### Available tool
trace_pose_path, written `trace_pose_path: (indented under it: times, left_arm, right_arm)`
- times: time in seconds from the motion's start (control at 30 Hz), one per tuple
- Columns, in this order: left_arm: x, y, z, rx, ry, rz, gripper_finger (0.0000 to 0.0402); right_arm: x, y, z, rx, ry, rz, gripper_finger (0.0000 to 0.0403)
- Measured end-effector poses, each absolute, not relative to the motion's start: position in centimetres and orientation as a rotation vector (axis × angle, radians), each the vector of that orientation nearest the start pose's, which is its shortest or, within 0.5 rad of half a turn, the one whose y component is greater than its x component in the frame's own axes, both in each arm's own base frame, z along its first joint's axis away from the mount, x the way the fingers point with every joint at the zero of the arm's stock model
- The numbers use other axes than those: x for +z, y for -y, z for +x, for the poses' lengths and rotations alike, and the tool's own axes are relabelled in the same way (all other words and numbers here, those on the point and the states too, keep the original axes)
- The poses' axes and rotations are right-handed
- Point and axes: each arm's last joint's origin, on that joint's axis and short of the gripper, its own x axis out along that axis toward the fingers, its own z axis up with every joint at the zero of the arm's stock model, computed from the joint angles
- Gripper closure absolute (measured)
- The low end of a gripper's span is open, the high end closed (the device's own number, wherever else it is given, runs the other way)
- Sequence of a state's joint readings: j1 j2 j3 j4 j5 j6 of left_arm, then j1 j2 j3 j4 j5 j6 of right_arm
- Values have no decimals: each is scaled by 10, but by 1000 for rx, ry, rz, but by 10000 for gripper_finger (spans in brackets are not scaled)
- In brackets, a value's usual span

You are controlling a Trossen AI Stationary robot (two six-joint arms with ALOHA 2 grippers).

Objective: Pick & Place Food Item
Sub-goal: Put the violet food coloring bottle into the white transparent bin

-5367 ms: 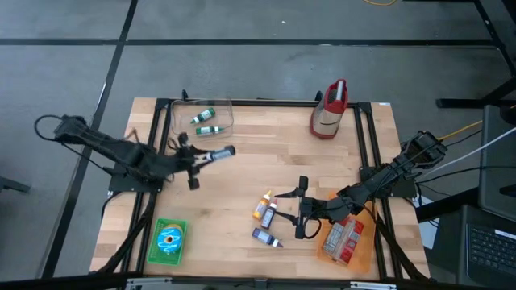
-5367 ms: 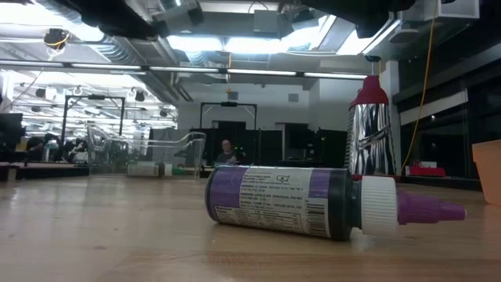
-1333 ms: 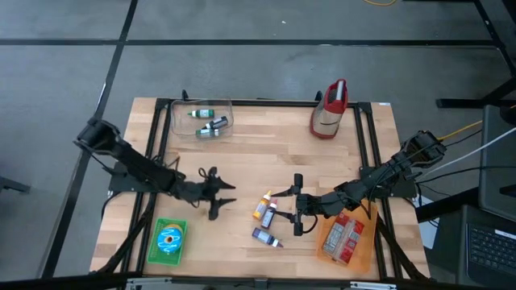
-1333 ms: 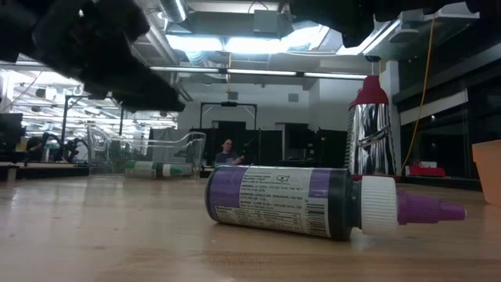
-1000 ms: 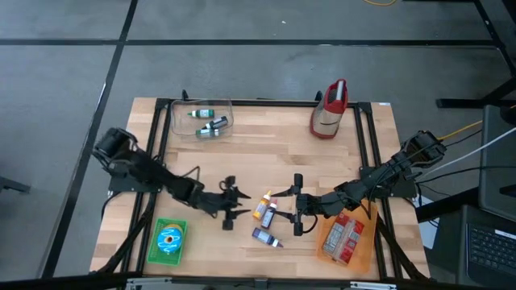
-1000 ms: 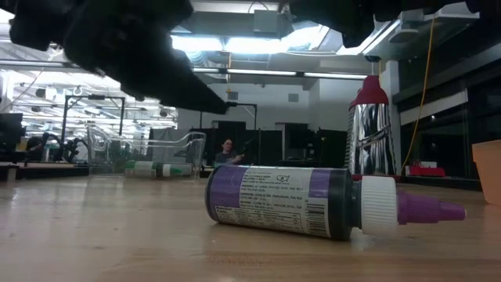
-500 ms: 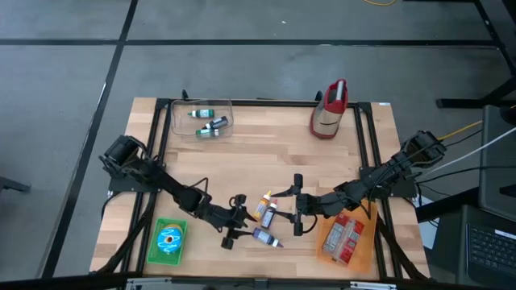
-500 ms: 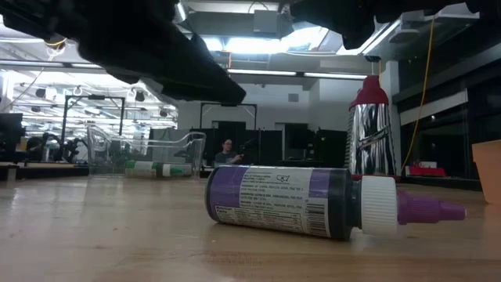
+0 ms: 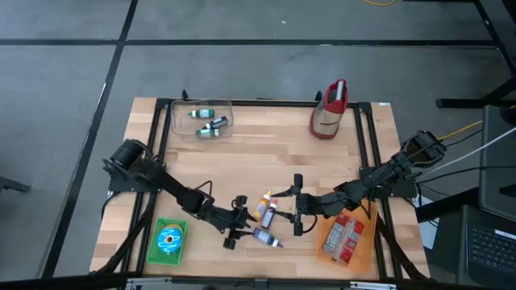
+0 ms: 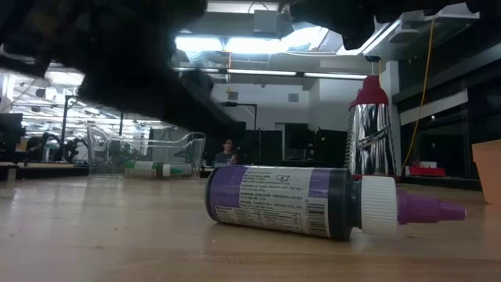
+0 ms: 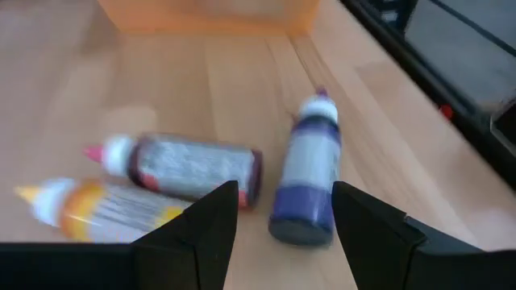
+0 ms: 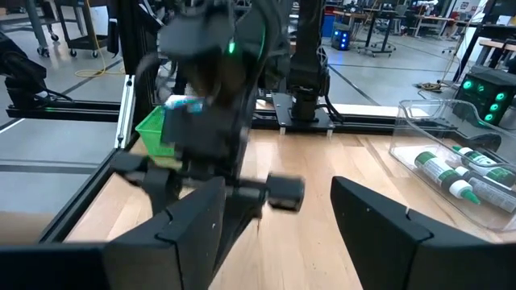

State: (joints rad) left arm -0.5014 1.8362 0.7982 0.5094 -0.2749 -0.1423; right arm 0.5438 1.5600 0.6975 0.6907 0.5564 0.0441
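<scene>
The purple bottle (image 10: 278, 200) lies on its side on the desk (image 9: 242, 153), a squat tube with a dark purple body, a white printed label, a white collar and a purple pointed nozzle. From above it sits near the front middle of the desk, nozzle toward the right. Just beyond it lie a red-capped bottle (image 11: 173, 164) with a silvery label and an orange bottle (image 11: 89, 208) with a yellow tip, side by side and close to the purple one.

The left claw (image 9: 235, 223) hangs low at the purple bottle's base end, fingers spread and gripping nothing; in the left wrist view the purple bottle shows between the two dark fingers. The right claw (image 9: 297, 206) waits just right of the three bottles, released and empty.

A clear bin (image 9: 201, 118) at the far left holds two green-capped tubes (image 9: 209, 125) and a dark bottle. A red and silver pouch (image 9: 330, 110) stands at the far right, a green tray (image 9: 168, 240) at the near left, and an orange tray (image 9: 347, 238) with a red packet at the near right.

A second ago the left claw was farther left, short of the bottles; it has since slid right up to the purple one. The right arm and every item have stayed put.
</scene>
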Motion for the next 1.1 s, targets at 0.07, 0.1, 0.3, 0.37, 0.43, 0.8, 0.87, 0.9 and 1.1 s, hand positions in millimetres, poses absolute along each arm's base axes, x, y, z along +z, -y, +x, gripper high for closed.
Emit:
trace_pose_path:
  times: [0.07,0.1,0.3,0.37,0.43,0.8,0.87,0.9,1.1]
  left_arm:
    - [120,162,311,-200,-505,56,206]
    - [117,163,313,-210,-492,48,206]
    - [112,164,322,-238,-469,23,206]
    - [113,166,326,-241,-482,27,206]
    - [112,167,327,-252,-510,44,206]
    - [101,165,329,-251,-562,39,206]
    - [93,163,332,-265,-570,8,206]
    - [89,163,332,-275,-583,-3,206]
    - [81,164,337,-298,-530,-53,206]
  right_arm:
    - [205,-149,276,-16,-146,-46,173]
    - [205,-149,276,-16,-146,-46,173]
    - [204,-149,276,-16,-148,-47,173]
    - [204,-149,276,-16,-149,-48,173]
    - [204,-149,276,-16,-149,-48,173]
    - [204,-149,276,-16,-149,-48,173]
    - [204,-149,276,-16,-150,-48,173]
    - [204,-149,276,-16,-150,-48,173]
    - [204,-149,276,-16,-155,-51,173]
